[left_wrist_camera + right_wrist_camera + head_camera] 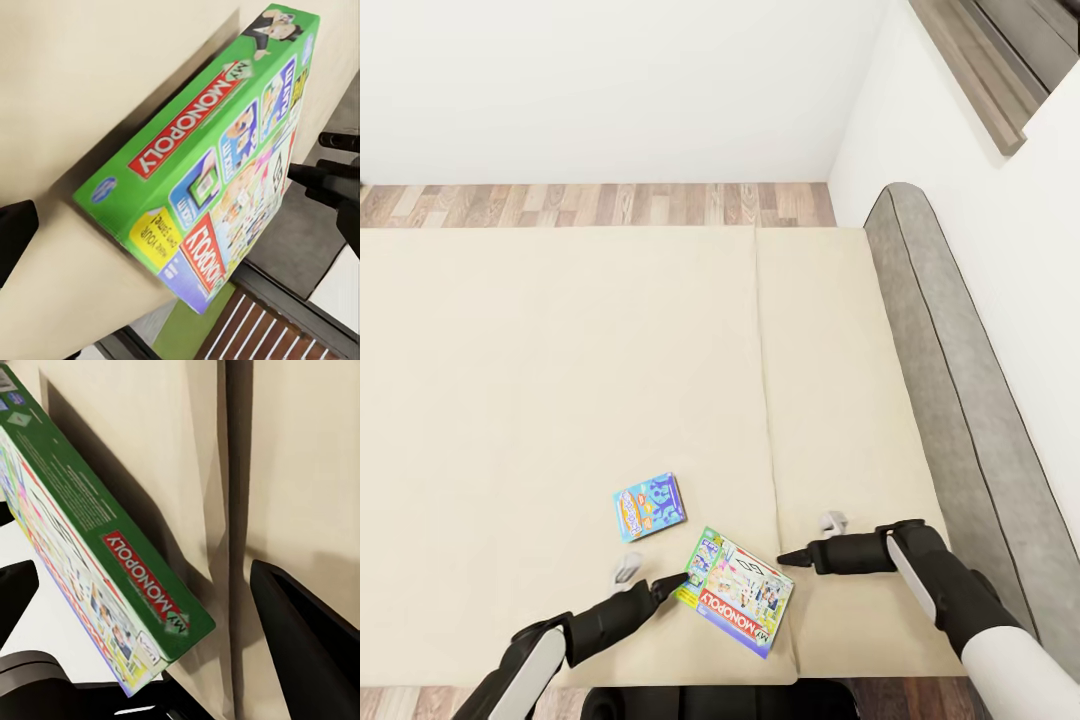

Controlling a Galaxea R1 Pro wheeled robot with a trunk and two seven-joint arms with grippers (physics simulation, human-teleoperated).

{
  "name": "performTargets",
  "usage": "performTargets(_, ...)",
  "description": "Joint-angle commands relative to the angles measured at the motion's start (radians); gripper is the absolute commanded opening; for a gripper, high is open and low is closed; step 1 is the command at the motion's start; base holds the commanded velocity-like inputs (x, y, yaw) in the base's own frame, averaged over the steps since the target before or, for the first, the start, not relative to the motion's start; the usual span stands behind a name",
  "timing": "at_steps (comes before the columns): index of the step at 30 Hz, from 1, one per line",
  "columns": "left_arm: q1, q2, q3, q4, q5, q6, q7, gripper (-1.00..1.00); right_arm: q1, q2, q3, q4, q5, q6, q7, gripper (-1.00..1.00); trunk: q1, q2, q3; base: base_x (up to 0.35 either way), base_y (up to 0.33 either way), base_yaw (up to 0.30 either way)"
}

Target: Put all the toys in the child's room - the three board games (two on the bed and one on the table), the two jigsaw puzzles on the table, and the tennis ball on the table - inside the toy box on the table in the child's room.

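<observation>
From the head camera, two board games lie on the beige bed (560, 380), near its front edge. The blue board game (649, 507) sits flat and untouched. The My Monopoly box (738, 592) lies just beside it, toward the robot, one corner close to the mattress edge. The left gripper (672, 583) points at the box's left edge, seemingly touching it, while the right gripper (792, 558) hovers just off its right corner. A grey headboard (950, 380) runs along the right side.

In the left wrist camera, the My Monopoly box (217, 165) looms close, its green side facing the lens. One dark finger shows at the picture's edge; I cannot tell how wide the jaws stand.

In the right wrist camera, the box (97, 562) lies between two spread fingers (307, 630), so these jaws are released, clasping nothing.

Judging by this, both bed games are yet to be carried off.
</observation>
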Motion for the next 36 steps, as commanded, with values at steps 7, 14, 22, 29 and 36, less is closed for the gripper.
performTargets(7, -0.005, -0.011, -0.002, 0.004, 0.008, 0.009, 0.003, 1.0, 0.0, 0.006, 0.005, 0.0, -0.005, 0.006, -0.006, 1.0, 0.0, 0.0, 0.0, 0.0, 0.0, 0.0)
performTargets(14, -0.012, -0.031, -0.004, 0.011, 0.007, 0.011, 0.004, 1.0, 0.0, 0.01, 0.007, 0.0, -0.004, 0.006, -0.006, 1.0, 0.0, 0.0, 0.0, 0.0, 0.0, 0.0)
performTargets(22, -0.02, -0.049, -0.004, 0.015, 0.006, 0.013, 0.005, 1.0, 0.0, 0.011, 0.01, 0.0, -0.003, 0.007, -0.006, 1.0, 0.0, 0.0, 0.0, 0.0, 0.0, 0.0)
performTargets(29, -0.026, -0.057, -0.005, 0.017, 0.007, 0.013, 0.005, 1.0, 0.0, 0.013, 0.013, 0.0, -0.002, 0.007, -0.005, 1.0, 0.0, 0.0, 0.0, 0.0, 0.0, 0.0)
performTargets(36, -0.029, -0.059, -0.005, 0.017, 0.007, 0.014, 0.005, 1.0, 0.001, 0.024, 0.016, 0.0, -0.001, 0.008, -0.006, 1.0, 0.0, 0.0, 0.0, 0.0, 0.0, 0.0)
